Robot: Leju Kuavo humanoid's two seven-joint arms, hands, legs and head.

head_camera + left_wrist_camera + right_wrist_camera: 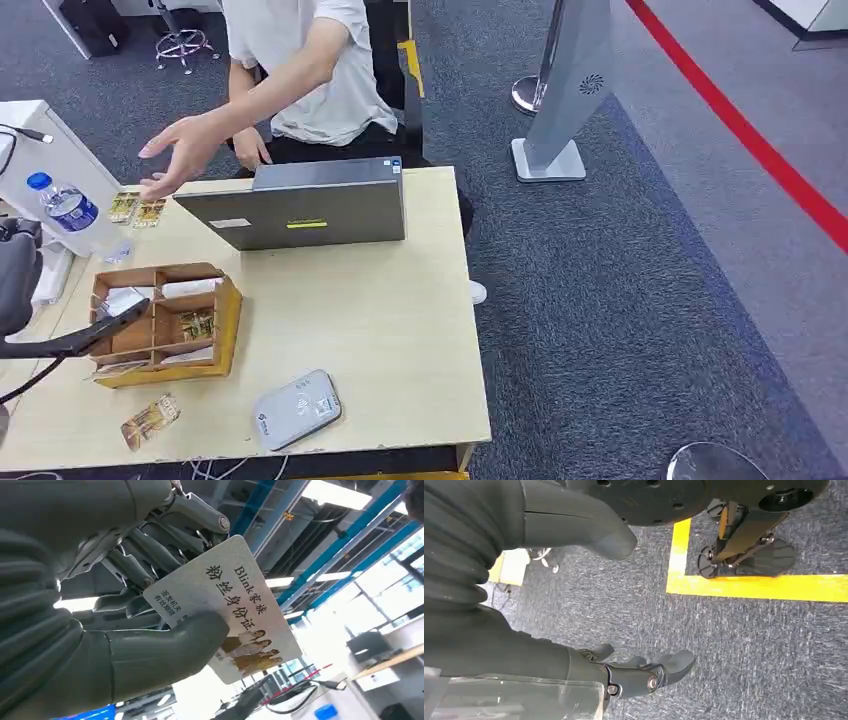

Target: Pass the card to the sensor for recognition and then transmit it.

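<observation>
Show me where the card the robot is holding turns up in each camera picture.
Head view: the left hand sits at the left edge; the card itself cannot be made out.
Left wrist view: the card is mid-picture, pinched by the left hand.
Right wrist view: not in it; carpet under the right hand.
Shared landmark: the blue-capped water bottle, head and left wrist views.

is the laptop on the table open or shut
Open, partway: in the head view the laptop lid stands up from its base, its back toward the robot, the screen side facing the seated person.
</observation>
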